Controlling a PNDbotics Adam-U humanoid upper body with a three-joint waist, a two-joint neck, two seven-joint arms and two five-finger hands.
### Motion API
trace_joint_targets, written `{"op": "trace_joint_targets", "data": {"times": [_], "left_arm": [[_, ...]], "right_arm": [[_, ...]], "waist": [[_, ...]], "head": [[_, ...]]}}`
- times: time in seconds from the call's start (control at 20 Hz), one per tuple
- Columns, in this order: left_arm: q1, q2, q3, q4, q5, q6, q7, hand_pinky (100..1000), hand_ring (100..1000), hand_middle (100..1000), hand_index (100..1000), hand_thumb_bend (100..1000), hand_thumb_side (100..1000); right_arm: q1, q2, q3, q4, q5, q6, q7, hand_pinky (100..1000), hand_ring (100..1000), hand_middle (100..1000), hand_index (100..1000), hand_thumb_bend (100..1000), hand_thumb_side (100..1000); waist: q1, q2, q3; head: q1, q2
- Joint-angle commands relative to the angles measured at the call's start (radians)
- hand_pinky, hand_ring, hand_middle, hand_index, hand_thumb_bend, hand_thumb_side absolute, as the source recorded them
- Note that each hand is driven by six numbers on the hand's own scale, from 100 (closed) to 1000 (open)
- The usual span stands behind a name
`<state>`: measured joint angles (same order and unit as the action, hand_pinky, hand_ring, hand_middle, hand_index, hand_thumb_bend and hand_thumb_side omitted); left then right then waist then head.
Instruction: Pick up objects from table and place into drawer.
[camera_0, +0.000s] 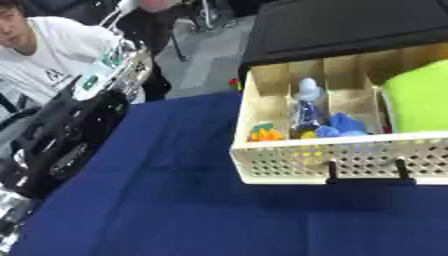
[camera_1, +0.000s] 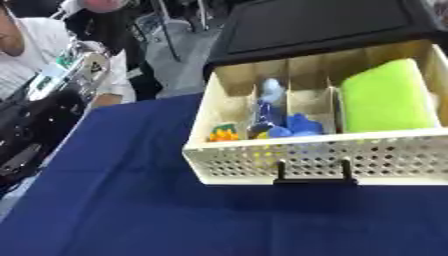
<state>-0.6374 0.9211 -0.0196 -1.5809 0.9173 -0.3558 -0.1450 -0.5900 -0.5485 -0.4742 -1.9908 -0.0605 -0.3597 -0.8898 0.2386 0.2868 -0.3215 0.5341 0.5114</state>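
Drawer (camera_1: 315, 160) stands pulled out up and to the right of my left arm (camera_0: 61, 135), which lies at the counter's (camera_0: 175, 200) left edge; my fingers I cannot tell, and my right hand is out of view. Inside it sit a green cloth (camera_1: 385, 95), a blue bottle (camera_1: 267, 107) lying front to back, and small blue and orange pieces, while the blue counter shows nothing left to pick.

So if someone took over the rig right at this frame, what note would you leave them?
Left hand: raised at the table's left edge; whether its fingers are open or curled cannot be made out. Right hand: not in view.
Drawer: pulled open over the blue table.
Inside it: a green cloth in the right compartment, a blue bottle-like item and a blue lump in the middle, a small orange-and-green thing on the left.
Left to do: no loose objects show on the visible cloth; check beyond the view before closing.
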Motion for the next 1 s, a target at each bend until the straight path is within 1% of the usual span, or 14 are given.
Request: {"op": "trace_joint_targets", "data": {"times": [0.05,0.15,0.2,0.25,0.4,0.7,0.85,1.0], "left_arm": [[-0.017,0.014,0.007,0.023,-0.023,-0.013,-0.015,503,762,574,346,100,797],[-0.014,0.007,0.006,0.035,-0.047,-0.027,-0.021,503,763,574,341,100,796],[-0.012,0.005,0.006,0.042,-0.06,-0.034,-0.024,503,762,572,339,100,761],[-0.011,0.001,0.006,0.049,-0.071,-0.042,-0.026,502,762,571,339,100,797],[-0.023,-0.01,0.002,0.072,-0.108,-0.061,-0.021,494,762,570,338,100,791],[-0.058,-0.028,0.002,0.155,-0.215,-0.125,0.044,487,754,567,335,100,768],[-0.066,-0.035,-0.006,0.181,-0.268,-0.152,0.064,494,756,569,335,100,764],[-0.065,-0.041,-0.018,0.184,-0.312,-0.172,0.061,491,755,570,336,100,762]], "right_arm": [[-0.019,-0.011,0.001,-0.009,-0.009,-0.019,-0.017,523,692,582,661,100,732],[-0.022,-0.009,-0.001,-0.009,-0.009,-0.021,-0.017,523,692,582,660,100,730],[-0.023,-0.008,-0.001,-0.009,-0.009,-0.021,-0.017,523,692,581,660,100,714],[-0.024,-0.007,-0.002,-0.009,-0.01,-0.022,-0.017,523,692,581,660,100,726],[-0.029,-0.003,0.0,-0.009,-0.011,-0.022,-0.017,523,692,581,659,100,725],[-0.039,0.006,0.007,-0.009,-0.014,-0.025,-0.017,523,691,580,659,100,723],[-0.043,0.008,0.01,-0.009,-0.015,-0.027,-0.017,523,691,580,659,100,722],[-0.043,0.009,0.011,-0.009,-0.014,-0.029,-0.017,523,691,580,659,100,721]], "waist": [[-0.013,-0.006,-0.002],[-0.013,0.004,-0.003],[-0.013,0.008,-0.003],[-0.013,0.012,-0.003],[-0.013,0.023,-0.006],[-0.013,0.036,-0.018],[-0.013,0.043,-0.024],[-0.013,0.046,-0.026]], "head": [[0.008,-0.038],[0.005,-0.066],[0.003,-0.076],[0.001,-0.085],[0.006,-0.108],[0.041,-0.167],[0.044,-0.18],[0.041,-0.181]]}}
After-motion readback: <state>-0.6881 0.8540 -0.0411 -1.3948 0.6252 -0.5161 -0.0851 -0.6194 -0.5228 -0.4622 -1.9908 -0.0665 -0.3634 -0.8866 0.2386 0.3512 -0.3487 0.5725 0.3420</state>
